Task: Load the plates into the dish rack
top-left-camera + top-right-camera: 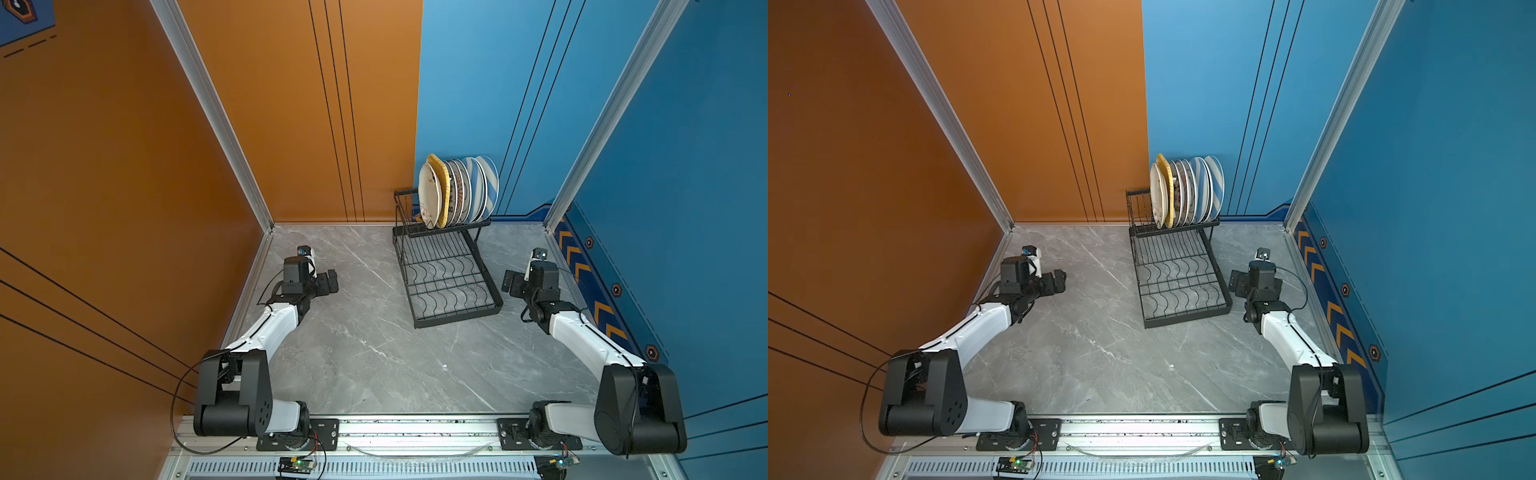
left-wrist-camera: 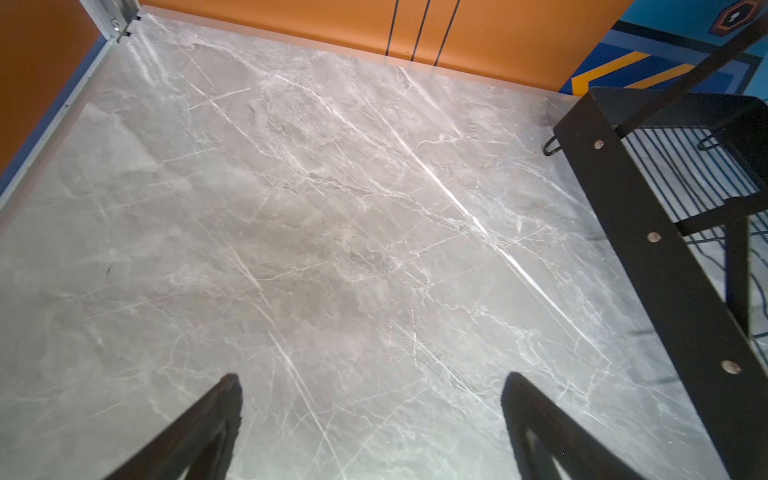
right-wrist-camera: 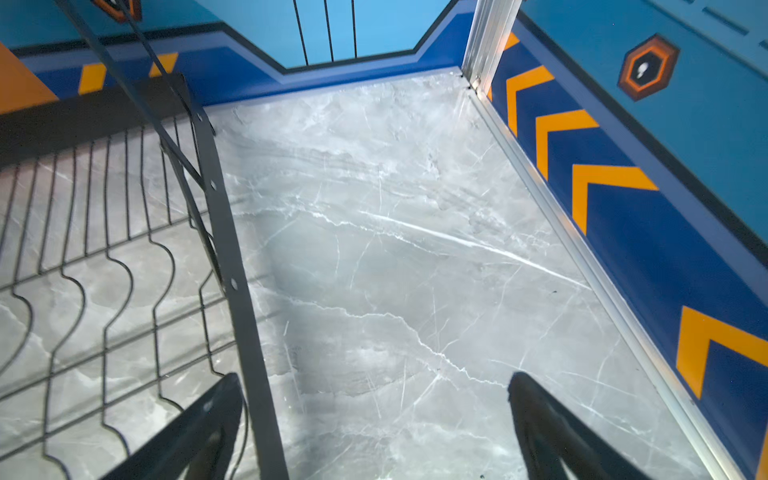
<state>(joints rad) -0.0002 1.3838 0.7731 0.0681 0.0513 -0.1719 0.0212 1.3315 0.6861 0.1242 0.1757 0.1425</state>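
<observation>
In a top view, the plates point(image 1: 457, 191) stand on edge in a row on the raised shelf of the dish rack point(image 1: 451, 291). The left gripper point(image 1: 331, 282) hovers left of the rack, and the right gripper point(image 1: 510, 283) is close on its right.

Left wrist view: jaws spread wide and empty, with the rack alongside.

Right wrist view: jaws spread wide and empty beside the rack's base.

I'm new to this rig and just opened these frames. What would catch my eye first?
A tight row of plates stands on edge on the raised upper shelf of the black dish rack at the back of the marble table. Its lower base holds nothing. The left gripper and right gripper flank the rack, both open and empty.
</observation>
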